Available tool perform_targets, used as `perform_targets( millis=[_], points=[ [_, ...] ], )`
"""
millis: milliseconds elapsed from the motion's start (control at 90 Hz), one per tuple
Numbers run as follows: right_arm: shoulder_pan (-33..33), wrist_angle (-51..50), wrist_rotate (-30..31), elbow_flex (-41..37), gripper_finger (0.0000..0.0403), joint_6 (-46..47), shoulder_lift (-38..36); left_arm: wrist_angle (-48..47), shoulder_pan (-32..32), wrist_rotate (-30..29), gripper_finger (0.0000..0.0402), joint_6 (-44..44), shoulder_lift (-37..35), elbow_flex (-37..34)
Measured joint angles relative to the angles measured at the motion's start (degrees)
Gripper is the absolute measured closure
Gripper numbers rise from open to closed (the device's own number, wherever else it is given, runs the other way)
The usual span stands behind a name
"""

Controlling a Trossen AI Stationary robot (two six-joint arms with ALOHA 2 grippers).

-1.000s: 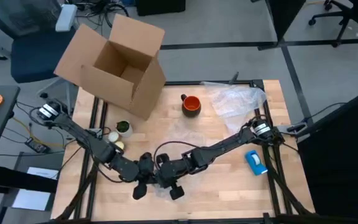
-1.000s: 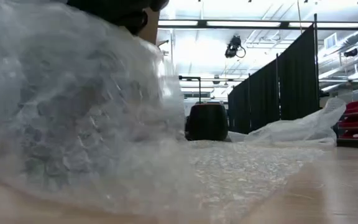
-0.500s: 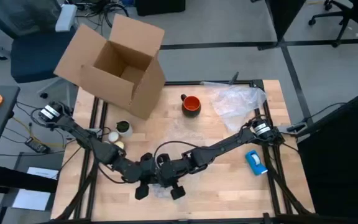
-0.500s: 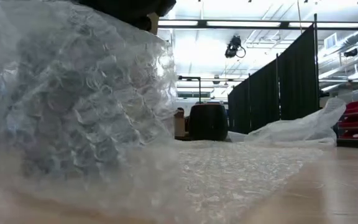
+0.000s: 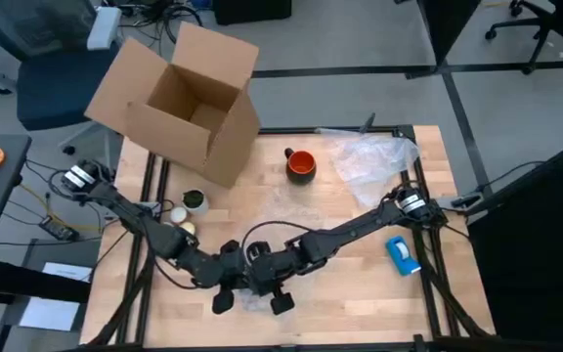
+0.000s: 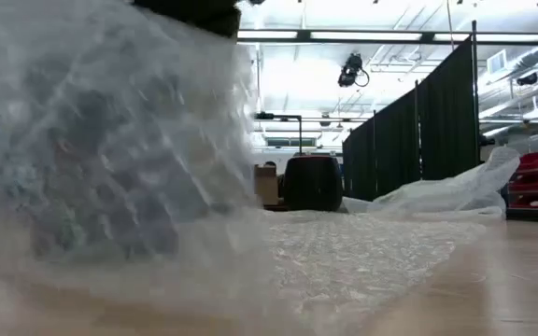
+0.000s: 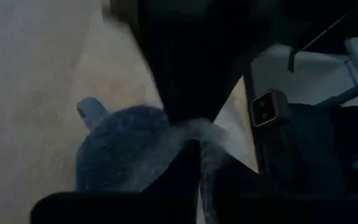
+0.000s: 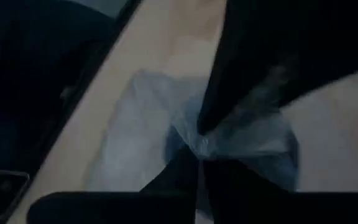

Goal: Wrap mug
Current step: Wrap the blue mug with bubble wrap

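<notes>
The orange-red mug (image 5: 301, 164) stands upright on the table's far middle; in the low view the mug (image 6: 312, 182) shows dark. A clear sheet of bubble wrap (image 6: 362, 252) lies flat on the wood in front of it and reaches the near edge, where its near part (image 6: 110, 159) is raised. My left gripper (image 5: 235, 291) and right gripper (image 5: 262, 291) sit close together at the near middle, both shut on that raised part. My left gripper pinches a bunched bit of the bubble wrap (image 7: 188, 134) between its two fingers, at the sheet's near end. The wrap is lifted off the table there. My right gripper pinches a gathered bit of the bubble wrap (image 8: 194, 140) between its two fingers, right beside the left one. The wrap is drawn around a second, dark mug under the pinch.
An open cardboard box (image 5: 179, 103) stands at the far left corner. A crumpled clear plastic bag (image 5: 369, 156) lies at the far right. Two small jars (image 5: 192, 203) stand at the left, and a blue object (image 5: 404, 254) lies at the right.
Both grippers stay shut on the bubble wrap at the near middle. My left arm has edged slightly toward the table's right. The raised part of the wrap has shifted and changed shape, uncovering a little more of the room beside the mug in the low view.
</notes>
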Motion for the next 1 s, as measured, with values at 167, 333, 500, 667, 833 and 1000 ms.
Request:
perform_targets(
  millis=[167, 333, 500, 667, 833, 1000],
  points=[
    [1.29, -5.75, 2.52, 5.08, 0.0403, 0.01, 0.0, -0.84, 0.32, -0.17, 0.0402, -0.26, 2.64, 0.0],
    [2.55, -3.75, 2.29, 5.77, 0.0403, -1.35, -0.02, -1.17, 1.42, -0.04, 0.0402, -0.6, 4.67, 0.0],
    [2.29, -2.32, 4.34, 3.34, 0.0403, -1.29, 0.0, -1.16, 1.51, 0.35, 0.04, -0.53, 5.05, 0.0],
    [1.11, 2.02, 4.88, -0.86, 0.0403, -0.85, -0.02, -1.13, 1.57, 1.1, 0.0376, -1.33, 5.05, 0.0],
    [0.35, 5.38, 5.02, -2.67, 0.0403, -0.22, 0.07, -1.09, 2.24, 3.05, 0.0326, -1.43, 5.05, 0.0],
    [0.17, 5.75, 4.93, -2.76, 0.0403, 0.07, 0.07, -1.09, 3.38, 3.56, 0.0285, -1.32, 5.05, 0.0]
  ],
)
